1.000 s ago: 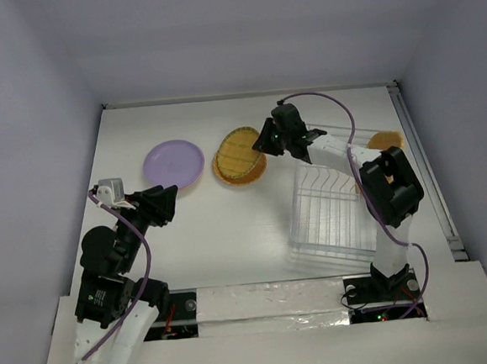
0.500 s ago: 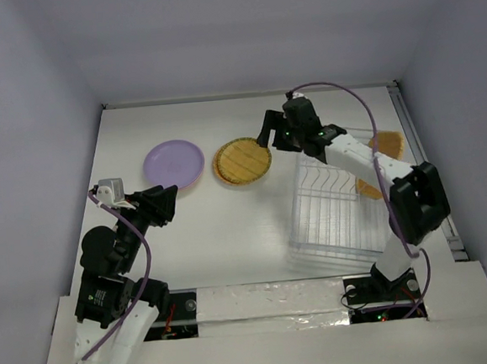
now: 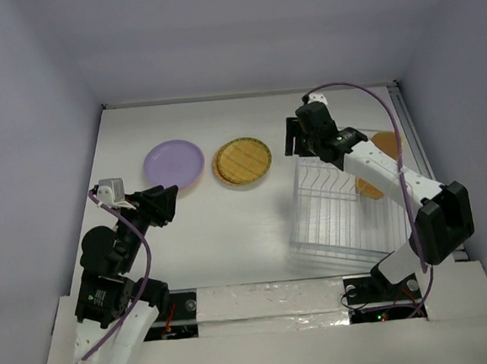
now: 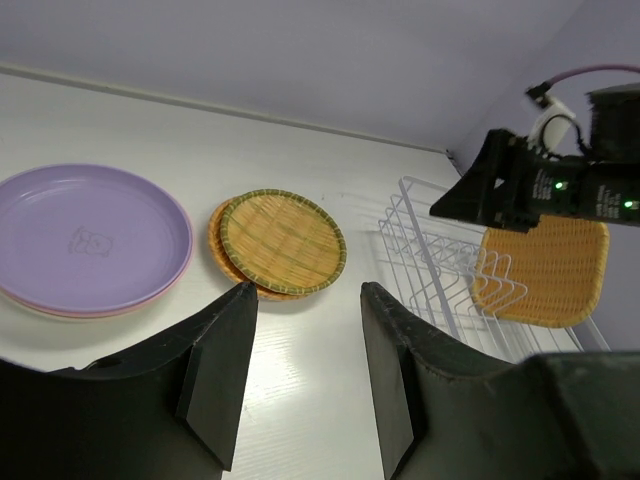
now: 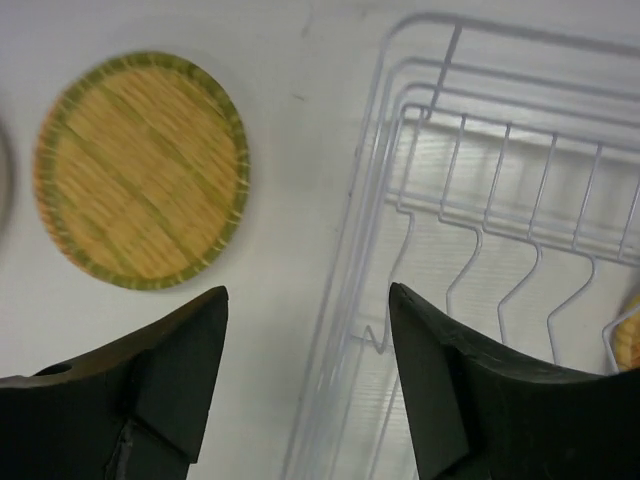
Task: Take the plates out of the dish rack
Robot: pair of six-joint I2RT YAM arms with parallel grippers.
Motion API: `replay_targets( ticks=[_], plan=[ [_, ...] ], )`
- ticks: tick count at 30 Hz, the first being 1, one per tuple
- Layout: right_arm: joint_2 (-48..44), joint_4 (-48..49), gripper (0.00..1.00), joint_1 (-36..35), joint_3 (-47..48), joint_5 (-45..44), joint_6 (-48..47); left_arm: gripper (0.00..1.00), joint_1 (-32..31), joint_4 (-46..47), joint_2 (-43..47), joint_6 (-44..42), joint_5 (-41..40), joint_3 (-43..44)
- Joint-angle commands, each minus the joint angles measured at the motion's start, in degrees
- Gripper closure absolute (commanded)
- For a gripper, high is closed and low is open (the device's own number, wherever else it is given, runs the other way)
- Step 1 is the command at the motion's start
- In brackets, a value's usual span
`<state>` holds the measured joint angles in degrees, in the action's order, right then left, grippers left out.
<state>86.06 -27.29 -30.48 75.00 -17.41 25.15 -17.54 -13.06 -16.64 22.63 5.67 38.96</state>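
One plate looks left to unload: the squarish woven plate (image 4: 548, 265), leaning in the dish rack (image 3: 331, 217) to the right of the right claw (image 3: 294, 136). That claw hangs spread and empty over the rack's left rim. It should probably cross above the upright wires, then pinch the plate's top edge and lift straight. Left of it, round woven plates (image 3: 242, 161) and lavender plates (image 3: 174, 163) lie on the table (image 3: 230, 225). The left claw (image 3: 167, 201), spread and empty, sits well apart.
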Motion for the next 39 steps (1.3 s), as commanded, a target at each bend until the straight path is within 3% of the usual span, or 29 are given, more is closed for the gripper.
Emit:
replay_targets(
  ticks=[1, 5, 13, 16, 22, 34, 36, 39],
  plan=[
    [2.7, -3.6, 0.29, -0.5, -0.8, -1.9, -2.9, 0.57, -0.1, 3.0, -0.5, -0.1, 0.7, -0.5],
    [8.5, -3.3, 0.39, -0.5, 2.0, -0.7, -4.0, 0.57, -0.1, 3.0, -0.8, -0.1, 0.7, -0.4],
    [14.8, -1.6, 0.91, 0.9, 5.4, 0.3, -8.5, 0.57, -0.1, 2.8, -0.8, -0.1, 0.2, -0.3],
    [14.6, -0.7, 1.00, 2.2, 5.9, -0.5, -11.4, 0.57, -0.1, 2.7, -0.8, -0.1, 0.1, -0.3],
    [16.7, -0.6, 1.00, 6.0, 9.5, 0.5, -16.0, 0.57, -0.1, 2.8, -0.6, -0.1, 0.0, -0.3],
    [23.7, 1.0, 0.98, 6.5, 18.4, -0.2, -4.4, 0.57, -0.1, 2.7, -0.8, -0.1, 0.0, -0.3],
    [25.0, 1.1, 0.93, 6.5, 21.0, 0.4, -4.8, 0.57, -0.1, 2.7, -0.8, -0.1, -0.1, -0.3],
    [24.4, 1.4, 0.62, 6.5, 22.4, 1.8, -4.8, 0.57, -0.1, 2.7, -0.9, -0.1, -0.2, -0.2]
  ],
)
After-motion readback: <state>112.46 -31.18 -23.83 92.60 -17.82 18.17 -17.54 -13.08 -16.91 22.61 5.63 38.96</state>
